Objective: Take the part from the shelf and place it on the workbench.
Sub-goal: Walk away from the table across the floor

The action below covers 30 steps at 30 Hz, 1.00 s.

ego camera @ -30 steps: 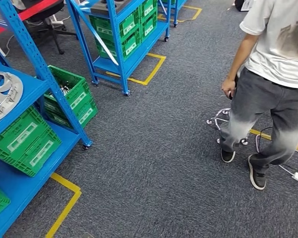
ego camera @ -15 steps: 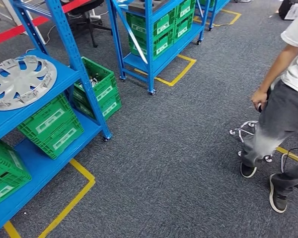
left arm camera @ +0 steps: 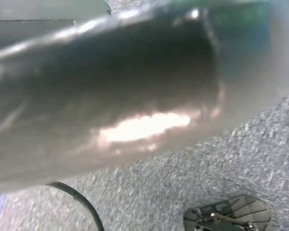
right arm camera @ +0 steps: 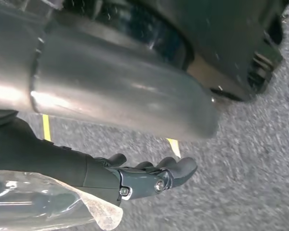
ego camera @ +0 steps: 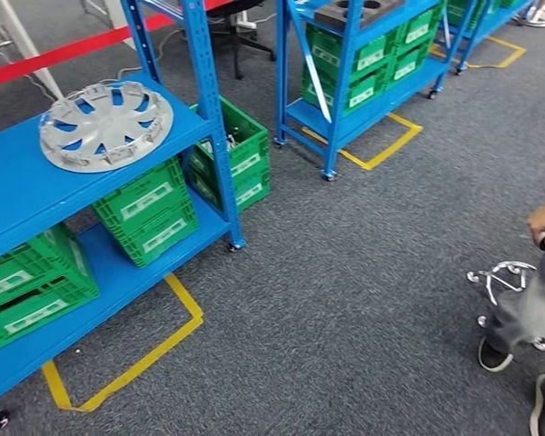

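At the far left stands the blue shelf (ego camera: 23, 182), and on its upper board lies the part (ego camera: 105, 124), a silver wheel cover, flat and alone, near the upright post. Under that board sit green crates (ego camera: 146, 211) on the lower board, and two more green crates (ego camera: 237, 154), stacked, stand just beside the post. Yellow tape (ego camera: 129, 363) marks the floor around the shelf. I judge that the robot is in the approach step: the part is not yet touched, and the workbench surface is not to be seen from here. The next move, I think, calls for stepping close and square to the shelf, then lifting an arm up to the level of the upper board. More to the right is a second blue shelf (ego camera: 338, 91) with green crates, and at the far right a person (ego camera: 540, 300) stands near a chrome wheeled base (ego camera: 502, 282). The right hand (right arm camera: 150, 175) hangs low over the grey carpet, with fingers slightly apart and lightly curled, holding nothing. For the left hand I cannot tell the state.
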{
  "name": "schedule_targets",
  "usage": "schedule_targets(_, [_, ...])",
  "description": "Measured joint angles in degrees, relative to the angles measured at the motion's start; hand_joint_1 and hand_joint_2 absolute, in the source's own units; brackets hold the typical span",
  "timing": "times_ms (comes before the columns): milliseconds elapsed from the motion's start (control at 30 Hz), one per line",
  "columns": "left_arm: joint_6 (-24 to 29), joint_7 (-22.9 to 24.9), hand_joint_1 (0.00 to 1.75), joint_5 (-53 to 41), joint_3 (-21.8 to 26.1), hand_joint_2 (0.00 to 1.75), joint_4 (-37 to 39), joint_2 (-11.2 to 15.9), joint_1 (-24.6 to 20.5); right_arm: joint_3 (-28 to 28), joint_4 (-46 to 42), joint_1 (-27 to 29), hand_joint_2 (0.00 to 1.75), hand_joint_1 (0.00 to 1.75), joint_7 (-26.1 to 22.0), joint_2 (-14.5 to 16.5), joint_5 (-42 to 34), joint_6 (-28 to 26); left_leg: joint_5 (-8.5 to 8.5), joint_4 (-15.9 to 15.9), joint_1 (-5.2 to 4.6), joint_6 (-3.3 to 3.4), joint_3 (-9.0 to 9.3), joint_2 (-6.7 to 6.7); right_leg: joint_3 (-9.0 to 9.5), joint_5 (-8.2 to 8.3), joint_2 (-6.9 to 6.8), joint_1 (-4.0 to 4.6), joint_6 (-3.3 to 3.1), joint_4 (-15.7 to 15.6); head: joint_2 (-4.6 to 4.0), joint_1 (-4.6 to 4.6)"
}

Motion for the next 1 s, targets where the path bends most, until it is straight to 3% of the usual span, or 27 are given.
schedule_targets(33, [0.0, 0.0, 0.00, 0.0, 0.0, 0.00, 0.0, 0.0, 0.0, 0.0, 0.0, 0.0, 0.00, 0.00, 0.0, 0.0, 0.0, 0.0, 0.07, 0.1, 0.05, -0.41, -0.23, -0.68, 0.40, -0.30, 0.42, 0.04, -0.27, -0.5, 0.00, -0.02])
schedule_targets(100, [0.1, 0.1, 0.00, 0.0, 0.0, 0.00, 0.0, 0.0, 0.3, 0.0, 0.0, -0.1, 0.00, 0.00, 0.0, 0.0, 0.0, 0.0, 0.23, 0.1, 0.27, -1.10, -0.54, -1.43, 0.80, -0.10, -0.88, 0.11, -1.10, -0.8, 0.00, -0.02])
schedule_targets(167, [0.2, 0.1, 0.00, 0.0, 0.0, 0.00, 0.0, 0.1, 0.4, -0.1, 0.0, -0.1, 0.00, 0.00, -0.1, 0.0, 0.0, 0.0, -1.21, 2.3, 0.12, -1.65, -1.64, 0.83, 1.10, 0.13, -2.49, 0.00, -1.94, -1.1, -0.01, -0.37])
schedule_targets(233, [0.2, 0.2, 0.00, 0.0, 0.0, 0.00, 0.0, 0.0, 0.2, -0.1, 0.0, 0.0, 0.00, 0.00, -0.1, 0.0, 0.0, 0.1, -4.62, 8.8, 0.03, -2.08, -4.73, 4.24, 1.29, -0.02, -4.37, 0.09, -2.48, -1.3, -0.01, -0.78])
schedule_targets(300, [0.3, 0.2, 0.00, 0.0, 0.0, 0.00, 0.0, -0.1, 0.2, -0.1, 0.0, 0.2, 0.00, 0.00, -0.1, 0.0, 0.0, 0.1, -6.77, 15.1, 0.20, -2.31, -7.73, 5.47, 1.41, -0.30, -6.28, 0.26, -2.70, -1.3, -0.01, -0.84])
schedule_targets(333, [0.3, 0.3, 0.00, 0.0, 0.0, 0.00, 0.0, -0.1, 0.3, -0.1, 0.0, 0.2, 0.00, 0.00, 0.0, 0.0, 0.0, 0.1, -6.37, 15.8, 0.25, -2.30, -8.01, 5.69, 1.52, -0.46, -7.10, 0.31, -2.72, -1.3, -0.01, -0.84])
schedule_targets(400, [0.4, 0.3, 0.00, 0.0, 0.0, 0.00, 0.0, -0.1, 0.5, -0.1, 0.0, 0.1, 0.00, 0.00, 0.0, 0.0, 0.0, 0.1, -2.81, 10.7, 0.16, -1.91, -5.40, 6.60, 2.03, -0.85, -8.52, 0.39, -2.58, -1.3, -0.01, -0.86])
schedule_targets(467, [0.4, 0.3, 0.00, 0.0, 0.0, 0.00, 0.0, -0.1, 0.4, -0.1, 0.1, 0.1, 0.00, 0.00, 0.0, 0.0, 0.0, 0.1, -0.17, 3.5, -0.48, -1.12, -1.71, 9.39, 2.45, -1.45, -9.86, 0.61, -2.08, -1.3, -0.01, -0.88])
schedule_targets(533, [0.5, 0.3, 0.00, -0.1, 0.0, 0.00, 0.0, -0.1, 0.2, -0.1, 0.1, 0.0, 0.00, 0.00, 0.0, 0.0, 0.0, 0.1, -0.11, 0.6, -1.05, -0.49, -0.36, 10.92, 2.63, -1.96, -11.26, 0.89, -1.48, -1.4, -0.01, -0.87])
schedule_targets(600, [0.6, 0.3, 0.00, -0.1, 0.0, 0.00, 0.0, -0.2, 0.4, -0.2, 0.1, -0.3, 0.00, 0.00, 0.0, 0.0, 0.0, 0.1, -0.10, 0.1, -0.92, 0.03, -0.31, 9.67, 3.33, -2.30, -12.09, 0.96, -0.96, -1.6, 0.00, -0.84])
schedule_targets(667, [0.6, 0.3, 0.00, -0.1, 0.0, 0.00, 0.0, -0.3, 0.6, -0.2, 0.1, -0.5, 0.00, 0.00, -0.1, 0.0, 0.0, 0.1, 0.17, -0.5, -0.50, 0.64, -0.06, 8.29, 3.10, -3.72, -9.41, 0.78, -0.47, 0.0, -0.01, -0.63])
schedule_targets(733, [0.6, 0.3, 0.00, -0.1, 0.1, 0.00, 0.0, -0.3, 0.4, -0.2, 0.1, -0.4, 0.00, 0.00, -0.1, 0.0, 0.0, 0.1, 0.28, -0.7, -0.25, 1.05, 0.03, 6.88, 0.00, -6.88, -5.74, 0.57, -0.22, 6.2, -0.01, -0.36])
schedule_targets(800, [0.6, 0.3, 0.00, -0.1, 0.1, 0.00, 0.0, -0.4, 0.2, -0.2, 0.1, -0.2, 0.00, 0.00, -0.1, 0.0, 0.0, 0.1, 0.21, -0.6, -0.25, 1.20, 0.03, 5.21, -4.04, -9.12, -4.73, 0.56, -0.13, 13.3, -0.01, -0.28])
schedule_targets(833, [0.6, 0.3, 0.00, -0.1, 0.1, 0.00, 0.0, -0.4, 0.3, -0.2, 0.1, -0.1, 0.00, 0.00, 0.0, 0.0, 0.0, 0.1, 0.17, -0.6, -0.24, 1.19, 0.11, 4.33, -5.18, -8.70, -4.61, 0.58, -0.12, 14.5, -0.01, -0.26])
schedule_targets(867, [0.6, 0.3, 0.00, 0.0, 0.1, 0.00, 0.0, -0.4, 0.3, -0.2, 0.1, 0.0, 0.00, 0.00, 0.0, 0.0, 0.0, 0.1, 0.11, -0.6, -0.22, 1.13, 0.23, 3.43, -5.22, -7.01, -4.50, 0.57, -0.13, 13.4, -0.02, -0.27])
schedule_targets(900, [0.6, 0.2, 0.00, 0.0, 0.2, 0.00, 0.0, -0.5, 0.4, -0.2, 0.1, 0.1, 0.00, 0.00, 0.0, 0.0, 0.0, 0.1, 0.02, -0.5, -0.18, 1.02, 0.37, 2.58, -4.37, -4.63, -4.20, 0.51, -0.15, 10.5, -0.02, -0.27])
schedule_targets(933, [0.6, 0.2, 0.00, 0.0, 0.2, 0.00, 0.0, -0.5, 0.4, -0.2, 0.1, 0.1, 0.00, 0.00, 0.0, 0.0, 0.0, 0.1, -0.10, -0.5, -0.11, 0.83, 0.46, 1.74, -2.98, -2.37, -2.91, 0.34, -0.16, 6.8, -0.02, -0.27])
schedule_targets(1000, [0.6, 0.1, 0.00, 0.0, 0.3, 0.00, 0.0, -0.5, 0.3, -0.2, 0.2, 0.1, 0.00, 0.00, 0.0, 0.0, 0.0, 0.1, -0.29, 0.0, -0.10, 0.24, 0.22, 0.25, -0.62, -0.17, -0.04, 0.00, -0.18, 1.0, -0.02, -0.27])
